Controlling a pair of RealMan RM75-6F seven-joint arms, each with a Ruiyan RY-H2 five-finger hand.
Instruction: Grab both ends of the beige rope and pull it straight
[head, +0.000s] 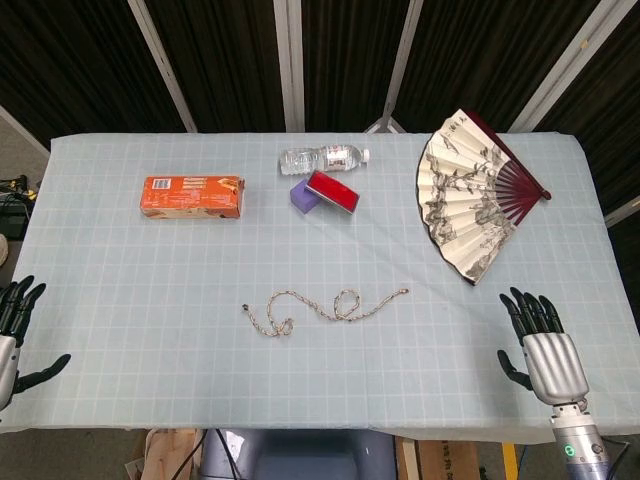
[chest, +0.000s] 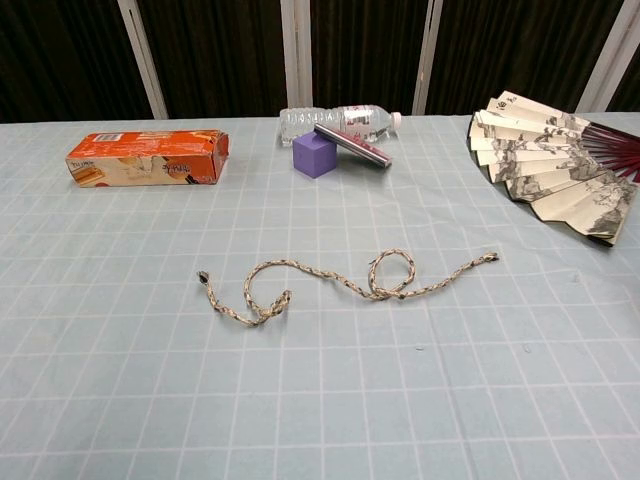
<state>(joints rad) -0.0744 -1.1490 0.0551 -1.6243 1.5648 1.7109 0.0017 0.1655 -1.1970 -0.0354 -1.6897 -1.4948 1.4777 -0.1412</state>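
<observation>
Near the middle of the tabletop (head: 120, 300) the beige rope (head: 325, 305) lies loose with two loops, untouched. Left hand (head: 15, 335) and right hand (head: 540, 350) hover at the near corners, fingers spread, holding nothing, well apart from it.

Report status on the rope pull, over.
Left hand and right hand open, off the rope. Beige rope looped, untouched. Path clear.
</observation>
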